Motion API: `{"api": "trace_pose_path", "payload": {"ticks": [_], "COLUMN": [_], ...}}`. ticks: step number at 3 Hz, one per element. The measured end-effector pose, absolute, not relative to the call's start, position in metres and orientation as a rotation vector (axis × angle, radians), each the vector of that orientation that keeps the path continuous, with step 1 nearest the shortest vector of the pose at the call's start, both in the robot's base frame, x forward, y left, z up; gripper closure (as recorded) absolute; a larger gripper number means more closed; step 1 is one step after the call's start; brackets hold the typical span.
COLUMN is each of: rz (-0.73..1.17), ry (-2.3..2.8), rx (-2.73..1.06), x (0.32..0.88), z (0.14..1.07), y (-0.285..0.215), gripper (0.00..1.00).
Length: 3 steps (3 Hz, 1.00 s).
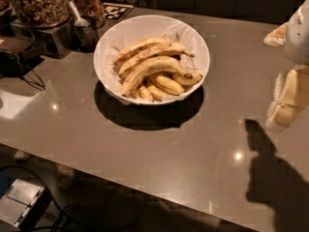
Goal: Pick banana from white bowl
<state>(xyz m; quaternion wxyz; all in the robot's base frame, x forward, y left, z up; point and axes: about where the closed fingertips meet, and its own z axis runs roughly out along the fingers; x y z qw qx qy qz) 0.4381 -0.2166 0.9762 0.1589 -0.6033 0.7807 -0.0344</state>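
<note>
The claw (288,100) hangs at the frame's right edge, fully open, well apart from the white bowl (107,76) at upper centre. The banana (150,67) lies atop the pile; a grasp across its thick middle looks soundest.

**Q:** What occupies the right edge of the view?
**A:** Part of the robot's single arm (298,33), seen as a rounded white plastic joint housing (297,13) at upper right and cut off by the frame.

**Q:** And beneath it?
**A:** The pale cream two-finger gripper (284,103), just below the housing. It slants down toward the lower left, with its tip as the lowest point. The rest of the arm lies outside the view.
</note>
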Motion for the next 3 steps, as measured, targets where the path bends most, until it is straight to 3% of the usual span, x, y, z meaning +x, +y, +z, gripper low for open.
{"api": "trace_pose_path", "payload": {"ticks": [3], "rz": [-0.113], "ry": [2.180], "rx": [-1.887], "x": [0.461], "z": [0.984], "y": [-0.173], "gripper": [0.00]}}
